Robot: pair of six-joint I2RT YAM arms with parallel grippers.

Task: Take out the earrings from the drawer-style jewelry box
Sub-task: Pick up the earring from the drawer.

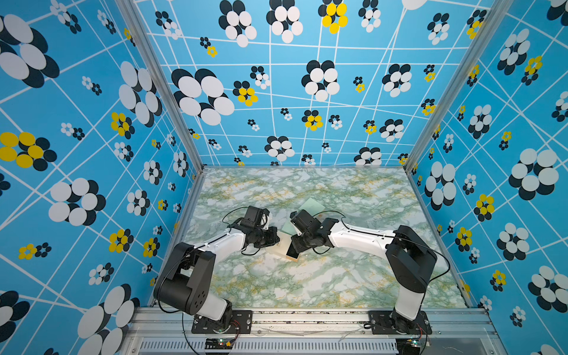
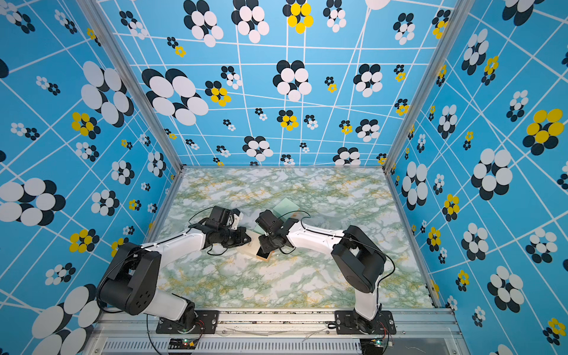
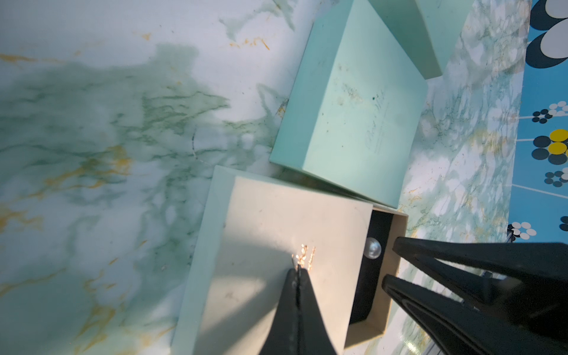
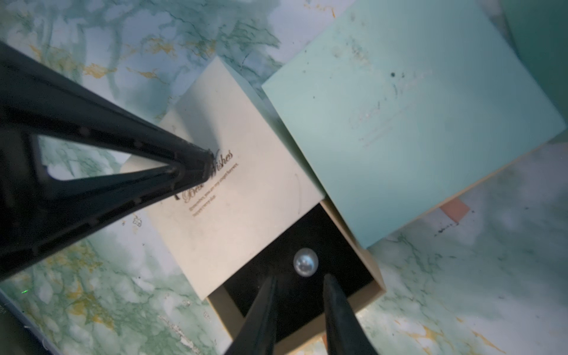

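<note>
The cream drawer-style jewelry box [image 3: 292, 221] [image 4: 246, 184] lies mid-table, between both arms in both top views [image 1: 281, 249] [image 2: 250, 246]. Its black-lined drawer [image 4: 310, 227] [image 3: 373, 276] is slid partly out. One pearl-like earring [image 4: 305, 262] [image 3: 372, 248] sits on the lining. My right gripper [image 4: 299, 277] [image 3: 389, 263] is open, with its tips over the drawer just short of the pearl and nothing between them. My left gripper [image 3: 297, 270] [image 4: 209, 163] is shut, its tip resting on the box's top at the gold lettering.
A mint-green box [image 3: 353, 107] [image 4: 415, 107] lies right against the cream box's far side, with a pink-orange tab [image 4: 456, 209] at its edge. Another mint box [image 3: 430, 30] [image 1: 312, 204] lies beyond it. Patterned blue walls [image 1: 92, 184] enclose the marble table [image 1: 307, 285].
</note>
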